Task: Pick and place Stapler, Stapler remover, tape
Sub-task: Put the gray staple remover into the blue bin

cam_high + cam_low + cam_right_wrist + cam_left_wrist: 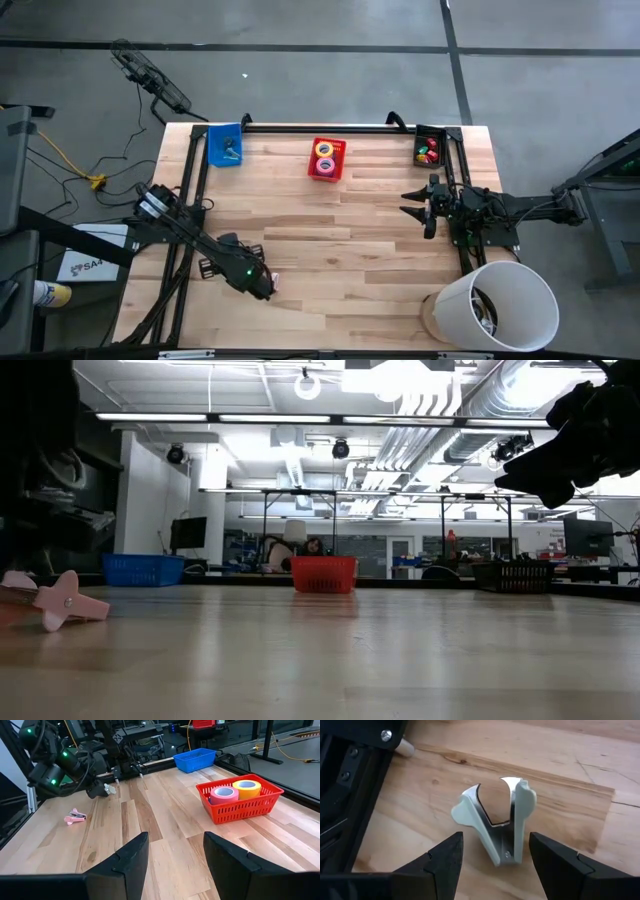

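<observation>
The left gripper (492, 857) hovers open around a staple remover (497, 822) lying on the table (350, 230). A pink one (76, 816) lies nearby. Tape (325, 156) already sits in the red basket (338, 172). The right gripper (172, 857) waits open mid-table.

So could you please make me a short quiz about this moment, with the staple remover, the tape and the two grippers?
1. True or false: the left gripper is shut on the staple remover.
2. Which tape rolls lie in the red basket?
A. a yellow roll and a pink roll
B. two blue ones
C. none
3. Fill in: the right gripper is open above the table and holds ____.

Key:
1. False. Its fingers are open, one on each side of the staple remover, which lies on the table.
2. A.
3. Nothing.
</observation>
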### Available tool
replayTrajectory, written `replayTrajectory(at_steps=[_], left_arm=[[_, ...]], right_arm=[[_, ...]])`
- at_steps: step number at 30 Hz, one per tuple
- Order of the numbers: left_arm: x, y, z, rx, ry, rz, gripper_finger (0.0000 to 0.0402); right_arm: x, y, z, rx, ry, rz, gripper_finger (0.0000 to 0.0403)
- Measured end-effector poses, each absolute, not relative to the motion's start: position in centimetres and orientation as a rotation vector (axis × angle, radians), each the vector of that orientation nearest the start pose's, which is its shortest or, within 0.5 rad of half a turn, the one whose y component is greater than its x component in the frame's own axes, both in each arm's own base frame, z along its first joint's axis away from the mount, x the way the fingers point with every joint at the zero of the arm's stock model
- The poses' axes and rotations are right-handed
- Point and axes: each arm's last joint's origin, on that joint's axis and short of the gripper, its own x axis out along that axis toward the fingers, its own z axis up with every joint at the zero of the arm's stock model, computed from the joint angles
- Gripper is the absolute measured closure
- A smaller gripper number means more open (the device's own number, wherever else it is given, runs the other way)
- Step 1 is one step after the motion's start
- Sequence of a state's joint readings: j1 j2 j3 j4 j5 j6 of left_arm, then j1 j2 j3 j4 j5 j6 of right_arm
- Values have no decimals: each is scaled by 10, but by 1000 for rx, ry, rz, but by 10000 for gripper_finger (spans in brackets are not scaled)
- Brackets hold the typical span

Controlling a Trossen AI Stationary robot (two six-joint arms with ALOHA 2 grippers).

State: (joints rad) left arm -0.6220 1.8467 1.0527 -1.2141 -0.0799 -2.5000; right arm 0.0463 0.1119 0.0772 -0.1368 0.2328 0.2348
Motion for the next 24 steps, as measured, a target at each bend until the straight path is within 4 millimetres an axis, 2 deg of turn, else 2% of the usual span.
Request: replayTrajectory(at_steps=[15,18,24], left_arm=[[217,-152,119,-859,935,1813,189],[218,-152,117,-852,932,1812,218],[218,-152,117,-848,936,1793,309]], right_arm=[[99,-2,168,209,148,-205,221],[99,-2,168,209,149,-205,221],[99,-2,168,209,149,-205,221]])
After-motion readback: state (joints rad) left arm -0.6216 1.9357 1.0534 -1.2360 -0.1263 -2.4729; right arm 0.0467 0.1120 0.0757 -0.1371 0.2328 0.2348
